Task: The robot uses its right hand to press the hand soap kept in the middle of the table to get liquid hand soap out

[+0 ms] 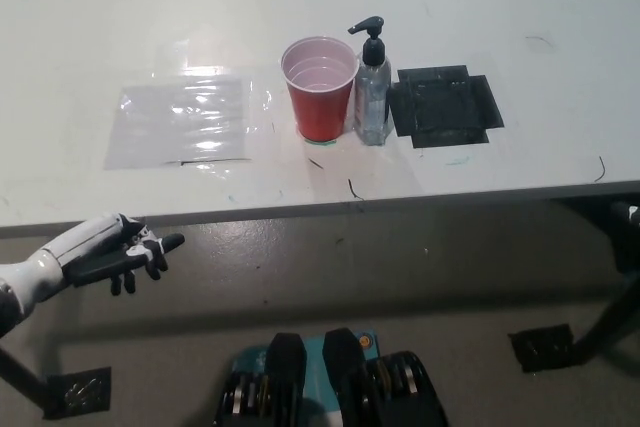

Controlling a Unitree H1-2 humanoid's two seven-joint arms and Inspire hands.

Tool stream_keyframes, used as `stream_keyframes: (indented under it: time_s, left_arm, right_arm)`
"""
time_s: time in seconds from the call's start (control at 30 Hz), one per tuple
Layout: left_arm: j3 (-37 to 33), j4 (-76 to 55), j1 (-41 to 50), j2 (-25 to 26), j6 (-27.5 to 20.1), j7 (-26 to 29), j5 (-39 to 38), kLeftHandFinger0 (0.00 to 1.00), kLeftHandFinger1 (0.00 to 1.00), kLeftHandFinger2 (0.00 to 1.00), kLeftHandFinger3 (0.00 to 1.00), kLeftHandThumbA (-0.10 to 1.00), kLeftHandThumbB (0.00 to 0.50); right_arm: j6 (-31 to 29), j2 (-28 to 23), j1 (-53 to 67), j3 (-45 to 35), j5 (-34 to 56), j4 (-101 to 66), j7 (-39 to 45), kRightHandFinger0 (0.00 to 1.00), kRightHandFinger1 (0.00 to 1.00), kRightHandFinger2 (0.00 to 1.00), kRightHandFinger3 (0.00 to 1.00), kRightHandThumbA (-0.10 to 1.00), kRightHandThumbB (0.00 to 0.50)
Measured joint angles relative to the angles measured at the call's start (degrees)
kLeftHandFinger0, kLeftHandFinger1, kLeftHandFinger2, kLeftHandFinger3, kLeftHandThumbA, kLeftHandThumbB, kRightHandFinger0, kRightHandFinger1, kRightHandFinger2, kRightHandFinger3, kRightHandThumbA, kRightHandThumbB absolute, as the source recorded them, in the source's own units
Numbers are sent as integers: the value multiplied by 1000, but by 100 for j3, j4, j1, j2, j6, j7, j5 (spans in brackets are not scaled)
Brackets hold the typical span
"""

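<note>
A clear soap bottle with a black pump head stands upright in the middle of the white table. Its spout points left, over a red cup that stands right beside it and touches or nearly touches it. My white left hand rests at the lower left, below the table's front edge, with its fingers apart and nothing in it. My black right hand is out of the picture.
A square of black tape lies on the table just right of the bottle. A clear plastic sheet lies flat to the left of the cup. The table's front edge runs across the picture, with grey floor below.
</note>
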Motion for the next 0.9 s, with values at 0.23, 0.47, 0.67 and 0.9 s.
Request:
stream_keyframes:
  time_s: [0.23, 0.47, 0.67, 0.9]
  left_arm:
    - [-4, 1, -4, 0, 37, -101, 71, 365, 350, 469, 599, 844, 169]
    - [5, 0, -5, 0, 108, -203, 114, 369, 353, 476, 634, 861, 182]
    - [1, 2, -9, 0, 148, -266, 141, 377, 359, 481, 623, 858, 180]
    - [1, 5, -19, 0, 154, -316, 164, 380, 360, 475, 625, 878, 173]
  right_arm:
    - [395, -270, -401, 36, -12, -678, 117, 1000, 1000, 1000, 1000, 1000, 274]
    - [708, -603, -1646, 343, -27, -860, 347, 1000, 1000, 1000, 1000, 1000, 299]
    - [820, -617, -2556, 946, -208, -731, 523, 1000, 1000, 1000, 1000, 1000, 290]
    - [788, -563, -3299, 1619, -531, -177, 656, 1000, 1000, 1000, 1000, 1000, 383]
